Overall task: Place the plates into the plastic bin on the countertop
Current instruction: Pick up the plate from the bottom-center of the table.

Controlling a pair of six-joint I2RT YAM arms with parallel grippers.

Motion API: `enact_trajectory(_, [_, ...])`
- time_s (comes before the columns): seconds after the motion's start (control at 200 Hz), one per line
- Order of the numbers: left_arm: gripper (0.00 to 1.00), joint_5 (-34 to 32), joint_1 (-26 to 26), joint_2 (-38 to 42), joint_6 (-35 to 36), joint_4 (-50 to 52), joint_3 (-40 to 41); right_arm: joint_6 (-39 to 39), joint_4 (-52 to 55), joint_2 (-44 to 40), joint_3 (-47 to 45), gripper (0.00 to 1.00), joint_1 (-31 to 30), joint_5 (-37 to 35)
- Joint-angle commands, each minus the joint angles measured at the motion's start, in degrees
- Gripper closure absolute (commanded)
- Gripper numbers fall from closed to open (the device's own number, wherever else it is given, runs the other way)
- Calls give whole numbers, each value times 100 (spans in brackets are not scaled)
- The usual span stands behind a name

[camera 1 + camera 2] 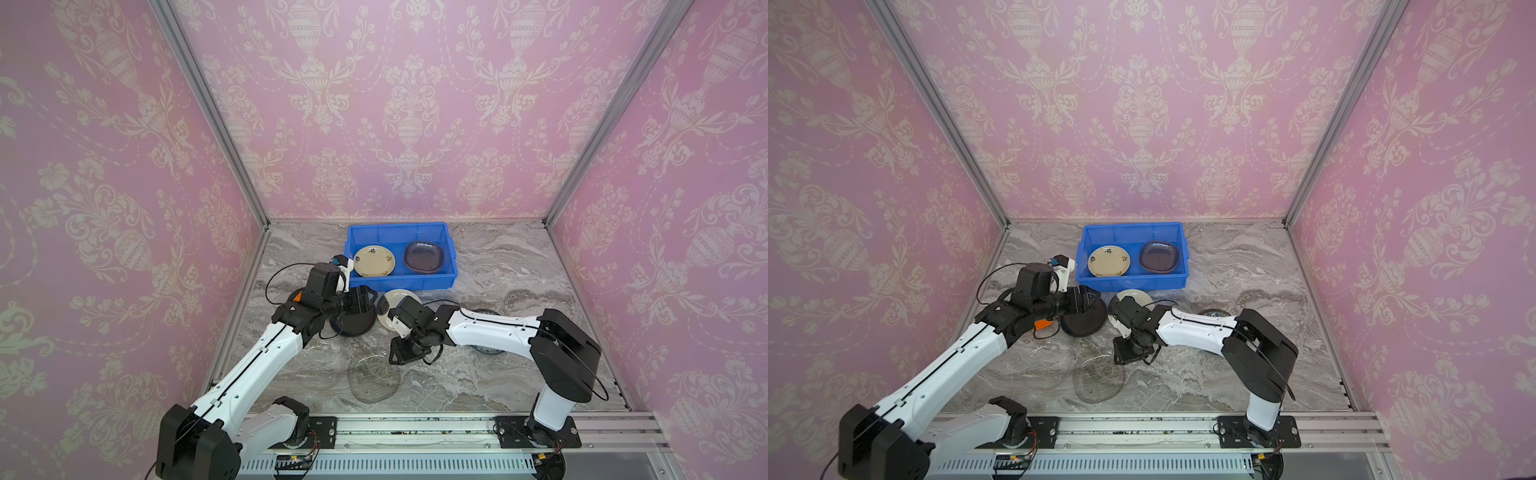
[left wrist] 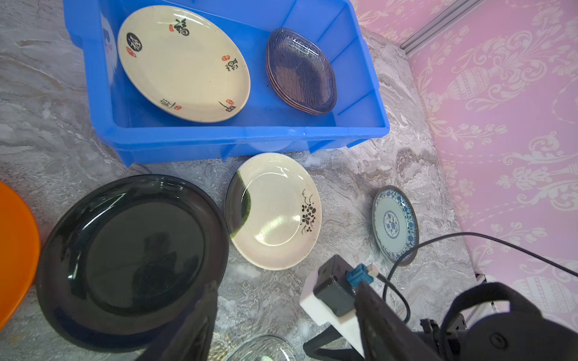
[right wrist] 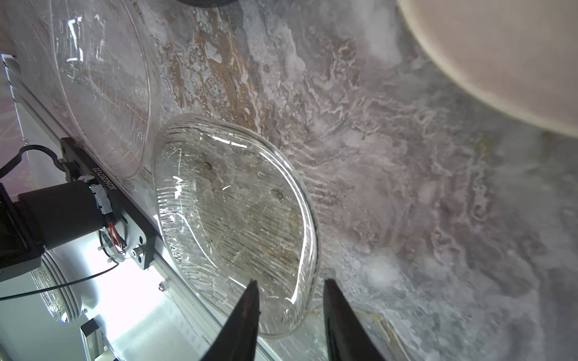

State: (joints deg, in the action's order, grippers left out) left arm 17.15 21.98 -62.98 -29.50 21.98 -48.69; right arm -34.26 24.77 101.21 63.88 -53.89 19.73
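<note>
Seemingly next for the blue bin (image 1: 401, 281), a clear ribbed glass plate (image 3: 231, 218) lies flat near the marble bench's (image 3: 406, 187) front edge, so the right fingers (image 3: 247, 312) straddle its raised rim, part-open and not yet gripping, while the left fingers (image 2: 194, 328), wide and empty, hover over the black plate (image 2: 131, 250).

Lab booth: wallpaper panels (image 1: 411, 104), aluminium frame (image 1: 211, 112), countertop (image 1: 498, 266).

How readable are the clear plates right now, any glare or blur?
Right wrist: clear plate sharp, with small glints; cream plate out of focus; rail washed out white. In both top views the clear plate is faint against the countertop.
</note>
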Motion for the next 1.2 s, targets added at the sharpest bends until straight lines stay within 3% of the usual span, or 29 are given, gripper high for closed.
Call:
enact_trajectory(0.0, [28, -111, 30, 93, -133, -27, 126, 33, 181, 78, 88, 63, -9, -56])
enact_trajectory(0.56, [29, -80, 27, -2, -175, -233, 316, 152, 278, 622, 283, 68, -43, 294])
enact_trajectory(0.716, [29, -63, 27, -75, -153, -243, 307, 139, 256, 639, 283, 78, -43, 317])
enact_trajectory(0.791, [29, -45, 26, -107, -134, -233, 278, 137, 288, 596, 283, 91, -43, 278])
enact_trajectory(0.856, [29, -36, 28, -143, -103, -220, 223, 146, 363, 492, 244, 100, -47, 237])
enact_trajectory(1.051, [29, 62, 27, -340, 83, -248, -79, 306, 1014, -280, 108, 100, 8, -264])
enact_trajectory(1.196, [29, 593, 101, -508, 20, -708, -150, 350, 1762, -1051, 44, 100, 311, -708])
